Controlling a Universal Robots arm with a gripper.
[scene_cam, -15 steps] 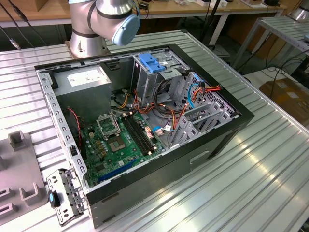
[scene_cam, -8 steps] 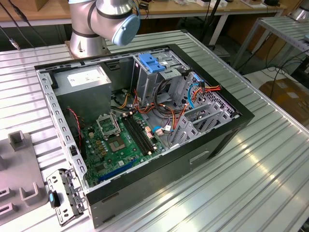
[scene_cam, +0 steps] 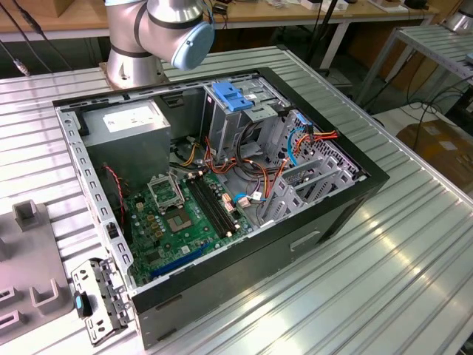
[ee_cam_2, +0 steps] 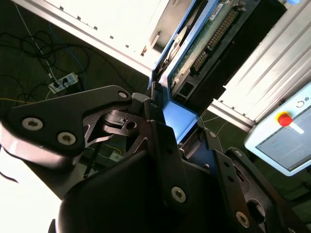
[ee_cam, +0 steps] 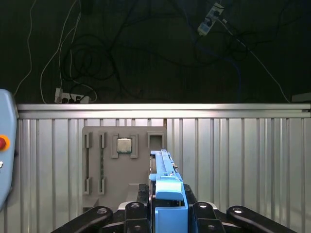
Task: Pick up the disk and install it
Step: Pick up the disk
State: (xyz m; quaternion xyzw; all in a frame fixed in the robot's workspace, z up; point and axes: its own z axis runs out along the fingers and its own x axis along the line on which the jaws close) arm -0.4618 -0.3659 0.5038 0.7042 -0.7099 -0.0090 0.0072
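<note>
We see the hand (ee_cam: 167,195) closed narrow on the disk (ee_cam: 163,167), a rectangular silver metal hard drive with blue plastic rails along its sides. In the second wrist view the dark fingers (ee_cam_2: 163,145) of the hand (ee_cam_2: 187,131) press on both sides of one blue end, and the disk (ee_cam_2: 204,43) turns its green circuit board towards us.

In the first wrist view the disk stands on edge in front of the flat grey moulded fixture plate (ee_cam: 102,170) and covers part of it. We cannot tell whether it touches the plate. 1 small square silver chip (ee_cam: 124,144) sits in a pocket of the plate.

Around the plate the ribbed aluminium worktop (ee_cam: 243,165) lies bare up to its edge rail, and past that rail the dark floor (ee_cam: 146,48) carries loose cables.

In the exterior view the open black computer case (scene_cam: 295,244) lies just beside the plate (scene_cam: 29,259), with bare worktop (scene_cam: 399,281) on the case's far side from the plate.
</note>
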